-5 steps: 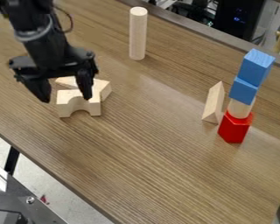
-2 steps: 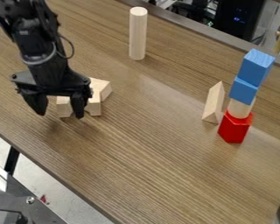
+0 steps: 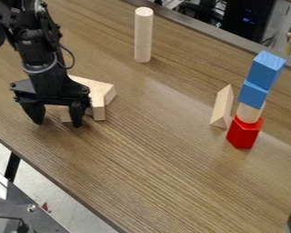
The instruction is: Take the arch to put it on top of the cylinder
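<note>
The gripper (image 3: 57, 124) hangs low at the left of the table, open, its two fingertips apart. Partly hidden by its right finger is the pale wooden arch (image 3: 98, 112), which stands on the table with its right leg showing. Whether a finger touches the arch, I cannot tell. A tall pale wooden cylinder (image 3: 143, 35) stands upright near the table's far edge, right of the arm.
Behind the arch lies another pale block (image 3: 100, 89). On the right stands a stack with a red block (image 3: 243, 133) at the bottom, a pale piece, and two blue blocks (image 3: 265, 69) above. A wooden triangular prism (image 3: 222, 107) is just left of it.
The gripper has come down and toward the front, then shifted slightly left. It now covers more of the arch. The blocks and the cylinder have stayed in place.
</note>
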